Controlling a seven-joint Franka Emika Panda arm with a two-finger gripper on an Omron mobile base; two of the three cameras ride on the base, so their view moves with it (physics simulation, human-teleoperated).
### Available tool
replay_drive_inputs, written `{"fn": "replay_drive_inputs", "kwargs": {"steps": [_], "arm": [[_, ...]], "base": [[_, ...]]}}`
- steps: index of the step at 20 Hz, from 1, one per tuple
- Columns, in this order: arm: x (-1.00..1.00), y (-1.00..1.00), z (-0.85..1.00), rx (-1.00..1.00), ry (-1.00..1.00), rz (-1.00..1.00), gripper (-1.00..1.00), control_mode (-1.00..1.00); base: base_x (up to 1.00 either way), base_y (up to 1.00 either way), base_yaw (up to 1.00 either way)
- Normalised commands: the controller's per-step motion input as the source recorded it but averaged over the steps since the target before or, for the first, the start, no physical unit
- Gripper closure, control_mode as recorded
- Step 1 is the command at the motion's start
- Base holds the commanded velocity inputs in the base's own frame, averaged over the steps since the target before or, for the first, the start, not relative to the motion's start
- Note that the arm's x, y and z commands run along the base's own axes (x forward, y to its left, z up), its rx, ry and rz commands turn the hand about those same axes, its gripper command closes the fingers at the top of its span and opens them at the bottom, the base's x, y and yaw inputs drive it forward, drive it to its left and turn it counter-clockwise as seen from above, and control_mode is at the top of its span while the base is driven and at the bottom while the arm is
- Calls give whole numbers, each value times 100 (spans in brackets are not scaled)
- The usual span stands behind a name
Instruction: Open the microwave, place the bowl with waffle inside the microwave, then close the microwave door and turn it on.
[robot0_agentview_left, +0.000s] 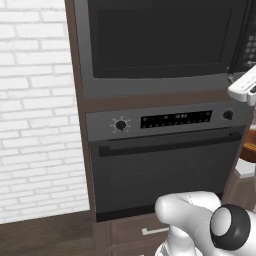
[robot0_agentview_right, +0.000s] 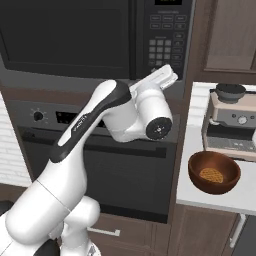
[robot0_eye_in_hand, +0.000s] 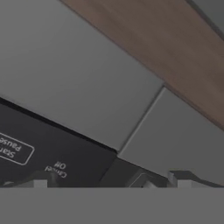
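One waffle (robot0_agentview_right: 211, 175) lies inside the brown bowl (robot0_agentview_right: 220, 186).

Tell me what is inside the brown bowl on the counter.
The bowl with waffle holds one round golden waffle lying on its bottom, seen in the right base view. Nothing else shows in it; its near inner wall is hidden by the rim.

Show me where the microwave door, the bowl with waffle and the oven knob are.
microwave door (robot0_agentview_left: 160, 40), left base view, black glass.
bowl with waffle (robot0_agentview_right: 214, 172), right base view, inner wall.
oven knob (robot0_agentview_left: 120, 125), left base view, knob face.
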Motion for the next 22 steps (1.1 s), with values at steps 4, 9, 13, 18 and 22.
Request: {"fn": "replay_drive_inputs", "kwargs": {"steps": [4,9,13,18,22], "arm": [[-11,7,11,0,-14,0,-100,-100],[-27,3,12,0,-23,2,-100,-100],[-4,4,10,0,-13,1,-100,-100],[-15,0,13,0,-13,0,-100,-100],[0,4,7,0,-7,4,-100,-100]], "base": [[0,0,0],[0,0,0],[0,0,0],[0,0,0],[0,0,0]]}}
